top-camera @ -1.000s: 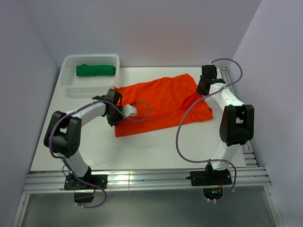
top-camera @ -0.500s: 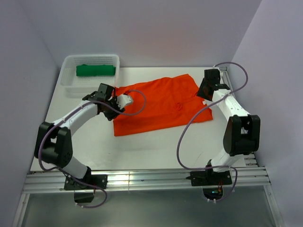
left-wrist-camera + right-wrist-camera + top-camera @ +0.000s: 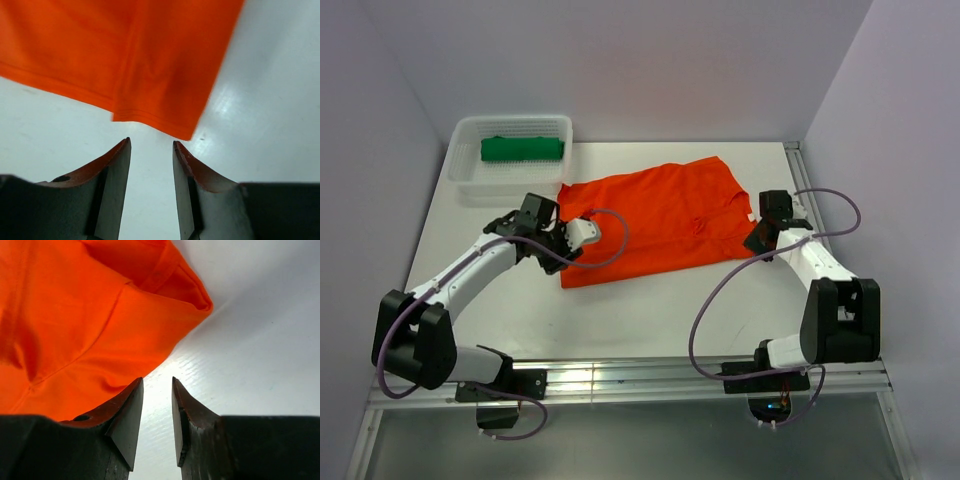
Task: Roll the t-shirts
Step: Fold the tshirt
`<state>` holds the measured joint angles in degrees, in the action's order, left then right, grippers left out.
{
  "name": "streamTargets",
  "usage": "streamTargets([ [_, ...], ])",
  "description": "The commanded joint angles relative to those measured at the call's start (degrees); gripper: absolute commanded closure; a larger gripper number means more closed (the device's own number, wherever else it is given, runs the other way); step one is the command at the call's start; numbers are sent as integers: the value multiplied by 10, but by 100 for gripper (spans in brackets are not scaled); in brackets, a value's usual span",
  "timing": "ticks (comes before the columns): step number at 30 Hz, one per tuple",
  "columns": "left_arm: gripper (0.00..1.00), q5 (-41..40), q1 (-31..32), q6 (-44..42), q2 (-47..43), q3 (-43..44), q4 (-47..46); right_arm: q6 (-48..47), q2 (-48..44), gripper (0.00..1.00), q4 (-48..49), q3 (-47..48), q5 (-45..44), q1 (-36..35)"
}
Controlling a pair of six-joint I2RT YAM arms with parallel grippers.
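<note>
A: Orange-red t-shirt (image 3: 655, 220), where is it being seen?
B: Flat on the table (image 3: 620, 310). The green t-shirt (image 3: 523, 149) is being seen in the basket (image 3: 480, 188).
A: Grippers?
B: The left gripper (image 3: 151, 142) and the right gripper (image 3: 157, 381) are being held slightly open, empty, at its edges.

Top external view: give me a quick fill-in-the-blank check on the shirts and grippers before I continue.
The green t-shirt lies ____ the basket.
The orange t-shirt lies spread on the table, not yet ____.
The left gripper and the right gripper both stand ____, gripping nothing.
Missing words: inside; rolled; open.
</note>
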<state>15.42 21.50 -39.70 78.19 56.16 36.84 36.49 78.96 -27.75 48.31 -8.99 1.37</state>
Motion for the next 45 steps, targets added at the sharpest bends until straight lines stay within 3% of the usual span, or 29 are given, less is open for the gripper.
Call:
streamTargets([
  [1,55,7,26,-28,-18,-27,22,48,16,60,-7,7,-49,4],
  [14,57,-61,78,-25,-13,-74,-18,56,74,57,41,10,-23,73],
  [28,60,-109,121,-32,17,-112,-41,67,150,58,50,68,-59,73],
  [31,60,-132,130,-27,27,-128,-62,64,152,63,57,70,-64,73],
  [35,61,-151,143,-20,34,-130,-77,63,164,78,60,74,-66,73],
  [45,61,-179,157,-4,44,-140,-120,56,158,79,53,74,-86,76],
])
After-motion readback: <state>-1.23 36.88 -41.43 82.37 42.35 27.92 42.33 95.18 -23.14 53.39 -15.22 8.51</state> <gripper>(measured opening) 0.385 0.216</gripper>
